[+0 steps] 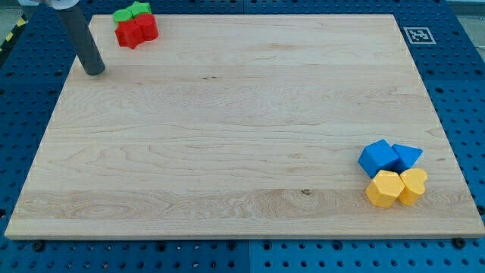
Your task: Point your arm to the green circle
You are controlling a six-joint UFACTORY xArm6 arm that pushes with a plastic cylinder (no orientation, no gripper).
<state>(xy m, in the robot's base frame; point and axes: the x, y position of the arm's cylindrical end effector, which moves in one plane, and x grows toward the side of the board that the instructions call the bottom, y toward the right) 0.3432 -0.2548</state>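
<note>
My tip (94,70) rests on the board near the top left corner. To its upper right, a short gap away, a cluster of green and red blocks sits at the board's top edge. Two green blocks (131,12) lie at the back; one looks star-like and the other is a circle. Two red blocks (136,30) lie in front of them, touching. My tip touches none of them.
At the bottom right, a blue cube (378,157) and a blue triangle (408,156) sit together above a yellow hexagon (383,189) and a yellow heart (413,185). A fiducial tag (416,34) marks the board's top right corner.
</note>
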